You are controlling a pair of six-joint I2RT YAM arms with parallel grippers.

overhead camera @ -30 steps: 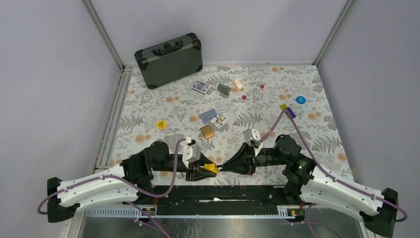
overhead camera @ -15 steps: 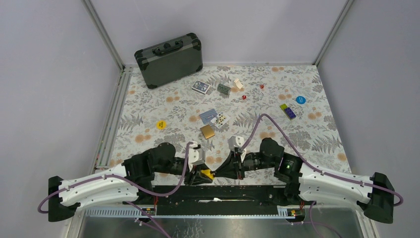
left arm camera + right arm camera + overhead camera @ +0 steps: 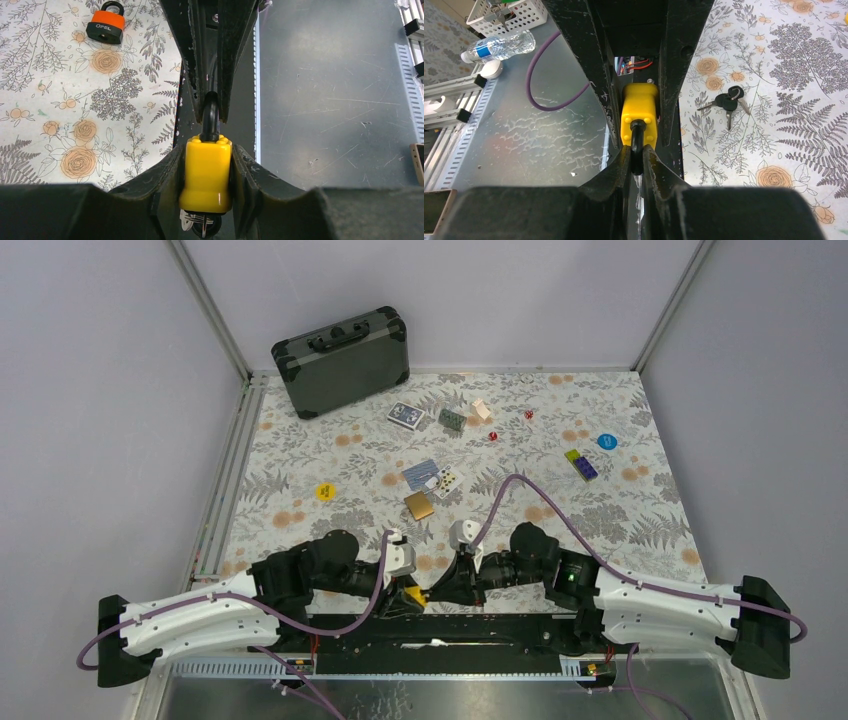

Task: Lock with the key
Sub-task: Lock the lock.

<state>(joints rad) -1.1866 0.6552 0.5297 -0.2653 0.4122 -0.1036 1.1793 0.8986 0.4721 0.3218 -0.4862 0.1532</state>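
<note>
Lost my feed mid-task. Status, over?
Left gripper shut on yellow padlock body. Right gripper shut on its black metal shackle. Keys show beneath padlock's base. Orange padlock lies clear.

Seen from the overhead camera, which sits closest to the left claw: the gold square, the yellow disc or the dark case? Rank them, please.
From the left gripper, shut on the yellow padlock:
1. Gold square, just beyond it, mid-table.
2. Yellow disc, farther out, toward the left.
3. Dark case, at the far back, left.
</note>
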